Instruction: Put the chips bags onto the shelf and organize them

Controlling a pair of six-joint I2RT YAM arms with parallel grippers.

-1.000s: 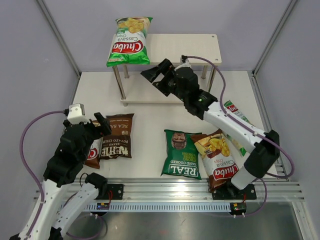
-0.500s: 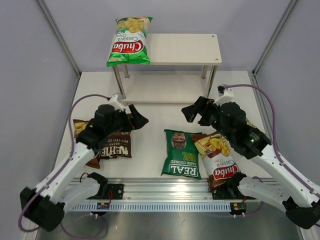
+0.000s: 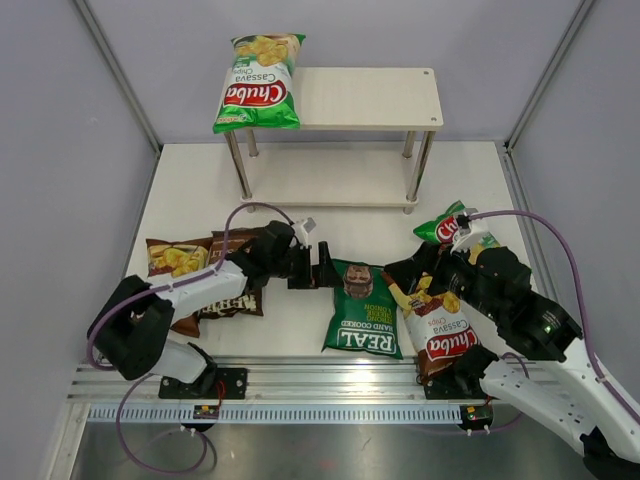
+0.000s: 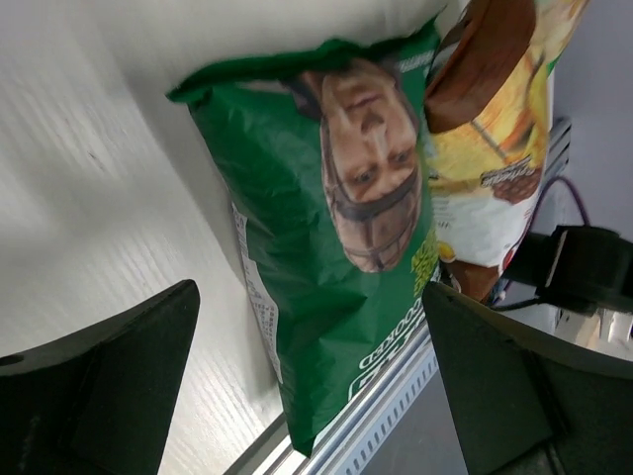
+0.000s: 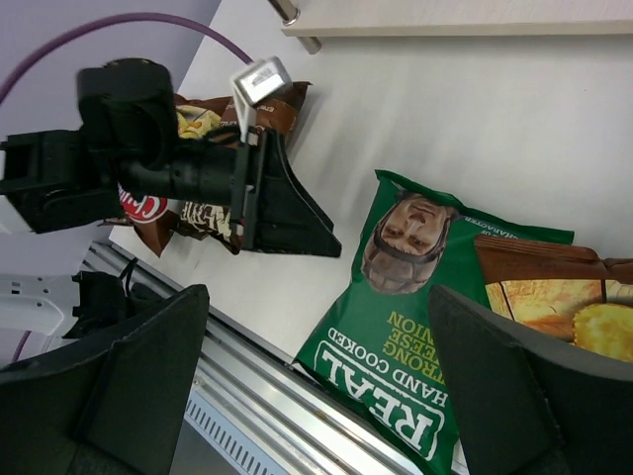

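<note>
Your left gripper (image 3: 324, 272) sits low at mid-frame, fingers apart with nothing between them, just beside the top edge of the one dark-green REAL bag (image 3: 365, 310). Your right gripper (image 3: 408, 278) hovers with its fingers spread wide over the spot where a brown Chuba bag (image 3: 437, 325) overlaps the REAL bag's right edge. Both bags' lower ends reach the rail (image 3: 300, 375) at the bottom.

Six bags in all:
- A second brown Chuba bag (image 3: 175, 258) lies at left beside the single Kettle bag (image 3: 238, 298).
- One light-green Chuba bag (image 3: 445, 222) peeks out right of centre.
- The other light-green bag (image 3: 257, 85) overhangs the left end of the shelf (image 3: 370, 97) top board.

Bare table (image 3: 330, 225) runs between shelf and bags.
</note>
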